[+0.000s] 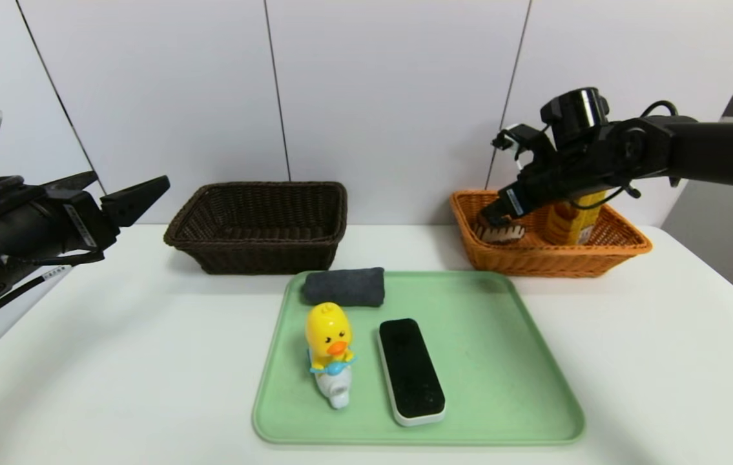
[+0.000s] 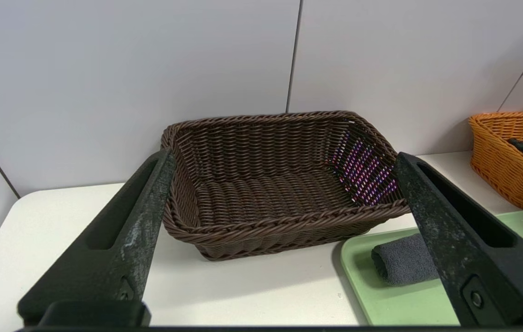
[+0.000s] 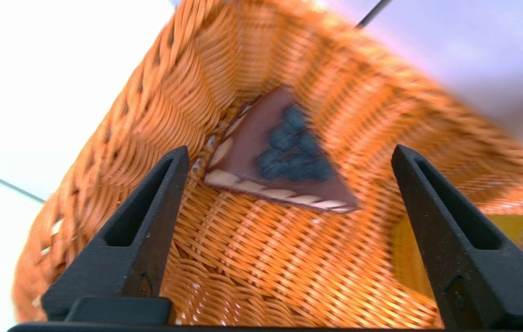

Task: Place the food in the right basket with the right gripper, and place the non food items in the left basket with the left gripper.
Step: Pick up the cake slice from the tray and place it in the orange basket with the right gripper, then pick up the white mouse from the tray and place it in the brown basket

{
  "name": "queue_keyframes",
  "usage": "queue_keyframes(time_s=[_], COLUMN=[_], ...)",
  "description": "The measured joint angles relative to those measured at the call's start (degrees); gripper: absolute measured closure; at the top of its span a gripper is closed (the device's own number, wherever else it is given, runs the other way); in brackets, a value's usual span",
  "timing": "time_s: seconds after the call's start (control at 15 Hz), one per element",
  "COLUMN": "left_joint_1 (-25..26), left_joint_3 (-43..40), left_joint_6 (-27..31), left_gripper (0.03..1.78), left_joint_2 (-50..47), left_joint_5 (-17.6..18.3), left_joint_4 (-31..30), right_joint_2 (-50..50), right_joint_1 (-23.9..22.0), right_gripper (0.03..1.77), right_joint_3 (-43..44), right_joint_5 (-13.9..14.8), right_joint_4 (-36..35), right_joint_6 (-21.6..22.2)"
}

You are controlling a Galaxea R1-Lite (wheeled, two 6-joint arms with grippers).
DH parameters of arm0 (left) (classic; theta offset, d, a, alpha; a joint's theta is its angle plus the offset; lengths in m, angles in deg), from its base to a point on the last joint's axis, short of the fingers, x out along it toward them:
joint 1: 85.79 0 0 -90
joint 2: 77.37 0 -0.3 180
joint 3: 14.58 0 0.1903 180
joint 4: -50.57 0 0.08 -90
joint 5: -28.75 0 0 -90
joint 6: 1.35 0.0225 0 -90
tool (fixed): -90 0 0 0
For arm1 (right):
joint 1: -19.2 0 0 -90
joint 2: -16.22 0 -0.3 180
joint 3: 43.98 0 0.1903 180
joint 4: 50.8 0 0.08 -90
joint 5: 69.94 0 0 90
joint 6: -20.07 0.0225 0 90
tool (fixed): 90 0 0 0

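With the chocolate cake wedge (image 3: 284, 184) and yellow snack box (image 1: 566, 223) in the far-right orange wicker basket (image 1: 547, 263), the right gripper (image 3: 290, 152), fingers apart above the wedge, could drag the rim if withdrawn sideways; the left gripper (image 2: 284, 157) waits wide at far left.

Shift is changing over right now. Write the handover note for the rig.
Right claw: open, empty, over the orange wicker basket.
Left claw: open, empty, held up left of the dark brown basket.
Done: cake wedge and yellow box are in the orange basket.
Left: duck toy, rolled cloth and black-topped eraser, all on the green tray, go into the brown basket.
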Motion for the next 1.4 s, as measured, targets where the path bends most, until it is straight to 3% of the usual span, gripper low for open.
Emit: queue_keyframes(time_s=[0.27,0.47,0.6,0.8,0.93,1.2,1.4], left_joint_1=[0.0,0.0,0.0,0.0,0.0,-0.1,0.0], left_joint_3=[0.0,-0.1,-0.1,-0.6,-0.6,-0.6,-0.7], left_joint_6=[0.0,0.0,-0.1,-0.1,-0.2,-0.9,-1.2], left_gripper=[0.12,0.12,0.12,0.12,0.12,0.12,0.12], left_joint_2=[0.3,0.8,1.2,1.4,1.4,1.4,0.9], left_joint_5=[0.0,0.0,-0.1,-0.6,-1.6,-1.9,-1.9], left_joint_4=[0.0,0.0,0.0,0.0,0.0,0.0,0.0], right_joint_2=[-6.2,-10.1,-12.4,-16.9,-20.5,-30.3,-33.3], right_joint_1=[3.4,8.9,12.4,13.9,14.6,19.8,26.1], right_gripper=[0.19,0.16,0.14,0.13,0.12,0.11,0.11], right_joint_3=[-1.1,-1.5,-2.6,-8.6,-16.2,-30.8,-33.4], right_joint_5=[-0.1,1.0,4.5,12.7,15.4,16.1,16.0], right_joint_4=[0.2,0.1,-0.2,-2.7,-6.5,-10.5,-4.4], right_joint_6=[0.9,6.6,10.0,11.8,12.8,14.8,19.0])
